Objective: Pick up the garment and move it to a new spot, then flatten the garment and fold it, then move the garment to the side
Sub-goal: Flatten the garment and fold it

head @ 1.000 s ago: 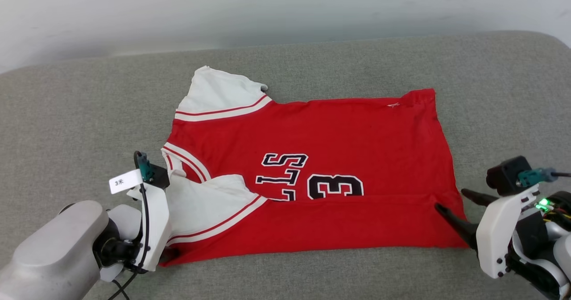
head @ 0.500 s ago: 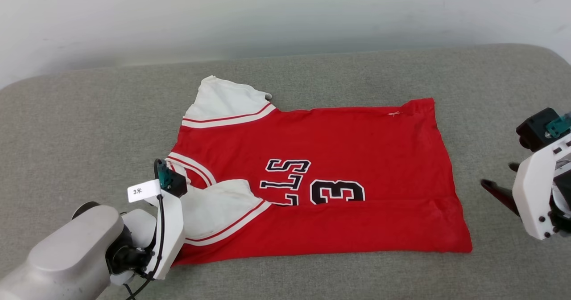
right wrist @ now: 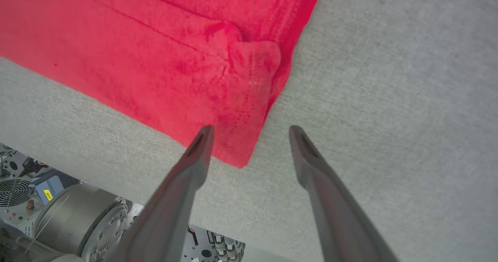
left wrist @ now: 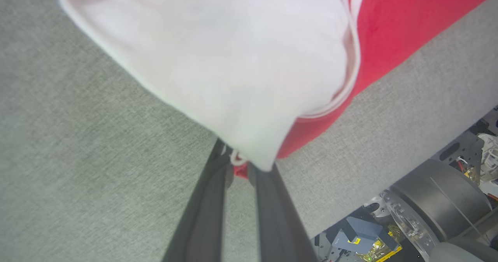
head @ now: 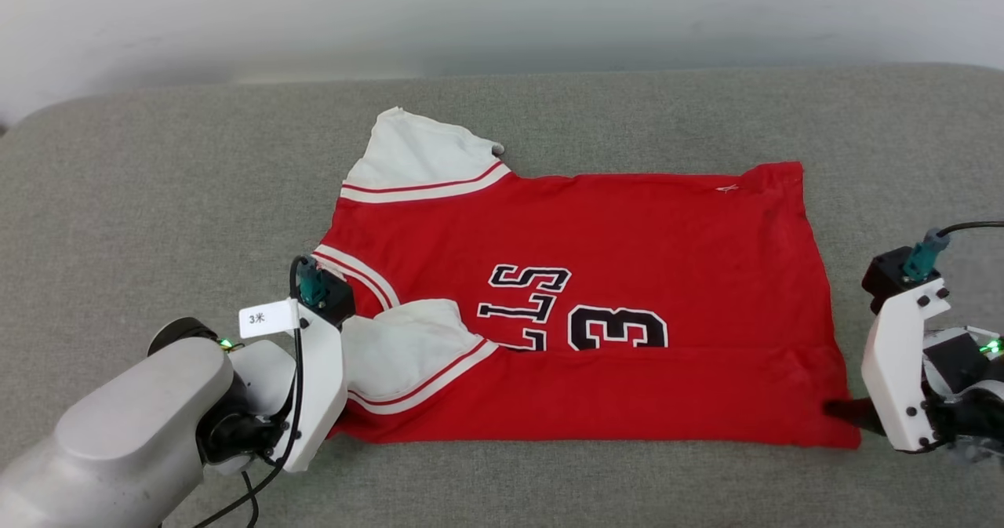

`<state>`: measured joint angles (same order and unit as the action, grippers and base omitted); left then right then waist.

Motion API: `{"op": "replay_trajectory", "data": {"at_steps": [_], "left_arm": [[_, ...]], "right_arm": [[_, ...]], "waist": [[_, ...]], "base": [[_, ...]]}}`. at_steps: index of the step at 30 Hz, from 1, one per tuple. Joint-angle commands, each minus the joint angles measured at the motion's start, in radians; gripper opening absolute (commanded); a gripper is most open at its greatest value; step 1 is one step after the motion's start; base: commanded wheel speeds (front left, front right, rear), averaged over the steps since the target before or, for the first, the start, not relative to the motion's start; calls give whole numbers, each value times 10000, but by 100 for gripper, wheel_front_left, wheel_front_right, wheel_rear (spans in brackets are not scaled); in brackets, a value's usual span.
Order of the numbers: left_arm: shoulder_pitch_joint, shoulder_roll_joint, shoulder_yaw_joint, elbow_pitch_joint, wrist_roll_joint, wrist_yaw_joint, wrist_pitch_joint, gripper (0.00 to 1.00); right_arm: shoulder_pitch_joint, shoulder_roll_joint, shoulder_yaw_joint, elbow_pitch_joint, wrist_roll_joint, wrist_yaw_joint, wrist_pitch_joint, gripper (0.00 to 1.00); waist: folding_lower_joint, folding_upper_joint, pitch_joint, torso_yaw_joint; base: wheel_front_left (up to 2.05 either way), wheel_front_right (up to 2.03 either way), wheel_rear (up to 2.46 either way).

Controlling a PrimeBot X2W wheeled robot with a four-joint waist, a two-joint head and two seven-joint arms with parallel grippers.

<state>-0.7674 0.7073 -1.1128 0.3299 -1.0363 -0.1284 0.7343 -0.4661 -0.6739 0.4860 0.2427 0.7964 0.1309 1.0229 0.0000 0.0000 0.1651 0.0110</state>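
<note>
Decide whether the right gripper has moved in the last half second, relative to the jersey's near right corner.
Yes. The right gripper has dropped from beside the garment to its near right corner, open around it.

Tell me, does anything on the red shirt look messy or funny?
Yes. The shirt isn't lying neat: its near white sleeve is flopped over onto the red front, while the far sleeve lies spread out. The near hem corner also has a small bunched-up bump.
</note>
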Motion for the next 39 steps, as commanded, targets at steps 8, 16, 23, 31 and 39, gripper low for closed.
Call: {"op": "replay_trajectory", "data": {"at_steps": [8,16,23,31,39], "left_arm": [[-306,36,-177,-117,-55,-7,-182,0],[62,189,-268,-50,-328,-8,-451,0],[547,619,-317,-405,-574,-8,-841,0],[1485,1315,-524,-1378,-802,146,-1072,0],[2223,1455,-681,-1849,-950,585,-1286,0]], "right_arm": [[560,1134,317,1378,-354,-2,-811,100],[414,1048,819,1562,-138,10,-1519,0],[139,265,1010,954,255,-5,-2196,0],[845,-721,1360,71,737,-5,-2446,0],[1705,-986,1367,-18,797,-5,-2480,0]], "waist": [[0,0,407,199],[0,0,219,45],[0,0,-485,-31],[0,0,-1023,-26],[0,0,-934,-22]], "base": [[0,0,0],[0,0,0],[0,0,0],[0,0,0],[0,0,0]]}}
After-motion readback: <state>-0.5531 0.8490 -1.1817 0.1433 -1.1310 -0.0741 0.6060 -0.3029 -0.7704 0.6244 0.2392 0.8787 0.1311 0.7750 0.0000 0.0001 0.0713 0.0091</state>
